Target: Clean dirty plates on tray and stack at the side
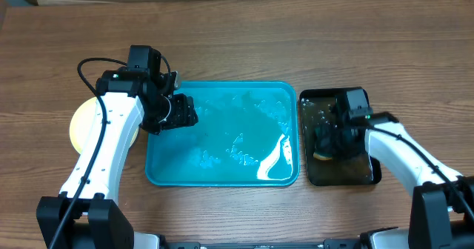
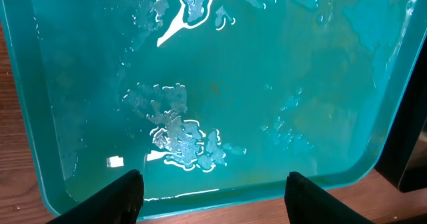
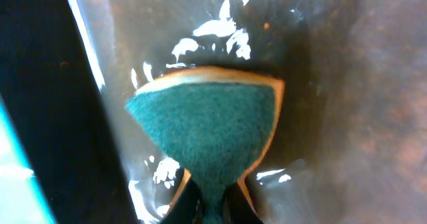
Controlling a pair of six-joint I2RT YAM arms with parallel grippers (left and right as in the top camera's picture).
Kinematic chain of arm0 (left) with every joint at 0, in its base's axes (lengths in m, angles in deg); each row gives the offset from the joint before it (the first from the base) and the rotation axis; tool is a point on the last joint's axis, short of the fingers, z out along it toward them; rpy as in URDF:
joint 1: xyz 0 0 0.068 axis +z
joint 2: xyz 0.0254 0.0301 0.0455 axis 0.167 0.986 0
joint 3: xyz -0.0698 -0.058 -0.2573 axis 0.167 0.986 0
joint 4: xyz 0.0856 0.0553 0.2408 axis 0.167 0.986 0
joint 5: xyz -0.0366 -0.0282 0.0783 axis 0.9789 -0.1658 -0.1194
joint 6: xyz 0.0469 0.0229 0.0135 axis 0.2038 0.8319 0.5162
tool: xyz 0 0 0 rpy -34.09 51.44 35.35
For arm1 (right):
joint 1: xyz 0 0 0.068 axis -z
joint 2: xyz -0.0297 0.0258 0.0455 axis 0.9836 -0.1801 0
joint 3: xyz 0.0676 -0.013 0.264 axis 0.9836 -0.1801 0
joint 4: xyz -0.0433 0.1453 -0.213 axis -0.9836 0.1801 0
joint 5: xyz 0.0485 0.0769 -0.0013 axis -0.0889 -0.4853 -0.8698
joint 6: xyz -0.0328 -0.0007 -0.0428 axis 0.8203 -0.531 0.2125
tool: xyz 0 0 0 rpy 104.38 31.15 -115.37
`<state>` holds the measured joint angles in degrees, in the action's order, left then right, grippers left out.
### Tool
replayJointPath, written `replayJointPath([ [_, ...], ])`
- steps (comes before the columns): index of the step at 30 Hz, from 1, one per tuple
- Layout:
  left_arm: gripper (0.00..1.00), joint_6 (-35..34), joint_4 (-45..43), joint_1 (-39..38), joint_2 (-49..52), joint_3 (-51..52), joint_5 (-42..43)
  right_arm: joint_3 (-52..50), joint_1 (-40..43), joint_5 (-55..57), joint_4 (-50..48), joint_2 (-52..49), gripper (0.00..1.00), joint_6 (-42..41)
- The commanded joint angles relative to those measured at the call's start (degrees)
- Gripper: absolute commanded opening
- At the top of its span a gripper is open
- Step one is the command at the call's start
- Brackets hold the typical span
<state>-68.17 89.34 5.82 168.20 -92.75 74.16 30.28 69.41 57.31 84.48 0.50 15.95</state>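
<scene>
- My left claw (image 2: pixel 213 199) is released and holds nothing; its two fingertips (image 2: pixel 125 199) stand wide apart at the bottom of the left wrist view.
- It hovers over the left end of the teal tray (image 1: pixel 159 171), just inside the rim, well clear of the tray floor.
- The tray lies in the middle of the bench (image 1: pixel 244 34), with its long side running left to right.
- Water (image 2: pixel 183 141) lies on the tray floor in patches and streaks, and bright glare sits on the larger pools.
- A small white glint of light shows on the tray floor near my left fingertip.
- The yellow plate (image 1: pixel 80 123) lies on the bench just left of the tray. My left arm covers part of it, so I cannot tell whether it is one plate or several.
- My right claw (image 3: pixel 210 209) is clenched on the sponge (image 3: pixel 207 131), pinching it at its narrow lower end.
- The sponge shows a green scouring face with a pale yellow edge along the top.
- It hangs inside the black basin (image 1: pixel 370 176), which stands just to the right of the tray and has wet, shiny patches on its floor.
</scene>
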Motion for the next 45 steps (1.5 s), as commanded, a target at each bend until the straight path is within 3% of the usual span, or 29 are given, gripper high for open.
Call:
replayJointPath([
  [1,0.68,1.3,0.2,-0.3,0.3,0.3,0.6,10.9,0.7,-0.4,5.3,0.9,0.04,0.0],
  [7,0.68,1.3,0.2,-0.3,0.3,0.3,0.6,12.4,0.8,0.3,8.1,0.6,0.04,0.0],
  [15,0.68,1.3,0.2,-0.3,0.3,0.3,0.6,-0.4,0.8,0.2,-1.7,-0.1,0.06,0.0],
  [18,0.68,1.3,0.2,-0.4,0.3,0.3,0.6,-4.3,0.8,0.2,-5.9,-0.1,0.13,0.0],
  [21,0.69,1.3,0.3,-0.3,0.3,0.3,0.6,-5.7,0.8,0.2,-8.0,-0.1,0.31,0.0],
  [23,0.69,1.3,0.3,-0.4,0.3,0.3,0.6,-5.6,0.8,0.2,-8.5,-0.1,0.26,0.0],
  [24,0.69,1.3,0.4,-0.3,0.3,0.3,0.6,-5.5,0.8,0.2,-8.6,-0.1,0.1,0.0],
  [25,0.68,1.3,0.5,-0.3,0.3,0.3,0.6,-5.0,0.8,0.2,-8.3,-0.1,0.04,0.0],
  [36,0.68,1.3,0.7,-0.3,0.3,0.3,0.6,12.2,0.8,0.0,6.9,0.5,0.04,0.1],
  [45,0.68,1.3,0.6,-0.3,0.3,0.3,0.6,6.1,0.8,0.1,4.0,-0.2,0.09,0.1],
])
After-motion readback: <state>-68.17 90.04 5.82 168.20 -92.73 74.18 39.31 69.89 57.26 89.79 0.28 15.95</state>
